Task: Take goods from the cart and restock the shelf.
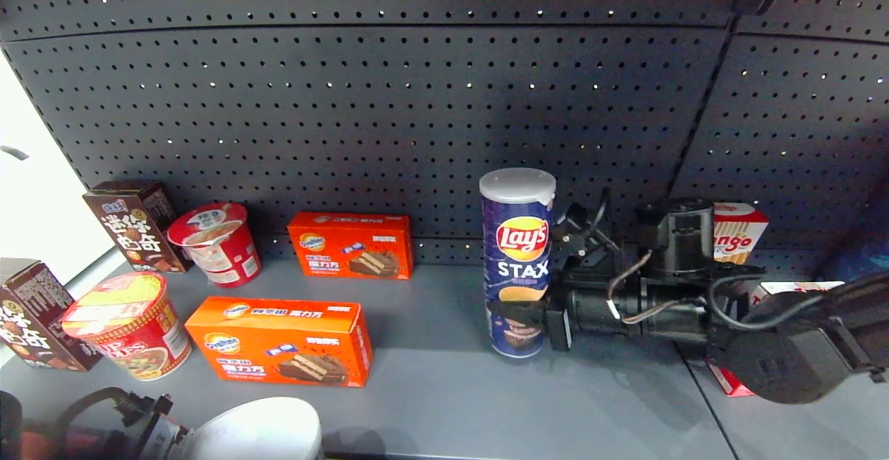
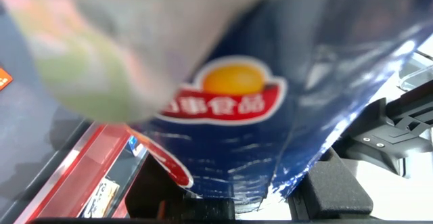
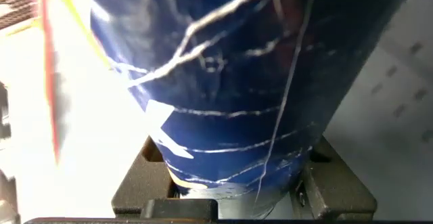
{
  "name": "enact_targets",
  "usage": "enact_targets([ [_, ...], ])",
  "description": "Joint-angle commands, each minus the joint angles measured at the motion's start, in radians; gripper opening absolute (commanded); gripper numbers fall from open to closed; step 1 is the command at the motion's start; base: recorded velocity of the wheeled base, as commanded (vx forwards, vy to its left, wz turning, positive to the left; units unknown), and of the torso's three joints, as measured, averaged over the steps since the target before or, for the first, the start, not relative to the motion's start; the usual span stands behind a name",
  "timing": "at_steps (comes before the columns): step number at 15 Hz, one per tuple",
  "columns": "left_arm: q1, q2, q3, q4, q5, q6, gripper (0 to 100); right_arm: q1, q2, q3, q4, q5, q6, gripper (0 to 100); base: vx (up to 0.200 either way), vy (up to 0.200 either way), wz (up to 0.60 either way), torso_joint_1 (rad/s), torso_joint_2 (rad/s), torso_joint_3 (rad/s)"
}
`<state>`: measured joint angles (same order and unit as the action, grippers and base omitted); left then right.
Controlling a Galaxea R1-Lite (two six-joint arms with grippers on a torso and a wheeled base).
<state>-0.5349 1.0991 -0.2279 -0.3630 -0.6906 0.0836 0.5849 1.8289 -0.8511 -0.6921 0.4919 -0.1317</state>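
Right tool clamped low on the upright crisp can, on the shelf at three o'clock of the rear orange box; left tool grips a second can. Likely light, slick, easily dented tubes: hold mid-body, gently.

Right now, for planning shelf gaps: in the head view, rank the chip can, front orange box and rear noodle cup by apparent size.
Tied, unranked: chip can, front orange box.
Smallest: rear noodle cup.

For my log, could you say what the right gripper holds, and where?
The right gripper holds the blue chips can low down, near its base.
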Motion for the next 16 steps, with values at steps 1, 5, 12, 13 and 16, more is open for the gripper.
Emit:
enact_targets([
  [1,-0.004,0.001,0.001,0.001,0.0,0.001,0,0.066,-0.146,0.116,-0.018,-0.049,0.029,0,0.0,0.0,0.0,0.0,0.0,0.0],
  [5,-0.002,0.002,0.001,0.002,0.005,-0.001,0,0.082,-0.155,0.211,-0.168,-0.07,0.047,0,0.0,0.0,0.0,0.0,0.0,0.0],
  [12,0.004,0.01,-0.004,0.002,0.01,-0.002,0,0.081,-0.135,0.385,-0.334,-0.067,0.087,0,0.0,0.0,0.0,0.0,0.0,0.0],
  [13,0.004,0.013,-0.004,0.002,0.01,-0.004,0,0.081,-0.142,0.402,-0.339,-0.067,0.086,0,0.0,0.0,0.0,0.0,0.0,0.0],
  [16,0.004,0.027,-0.004,-0.002,0.006,-0.004,0,0.079,-0.137,0.435,-0.371,-0.065,0.086,0,0.0,0.0,0.0,0.0,0.0,0.0],
])
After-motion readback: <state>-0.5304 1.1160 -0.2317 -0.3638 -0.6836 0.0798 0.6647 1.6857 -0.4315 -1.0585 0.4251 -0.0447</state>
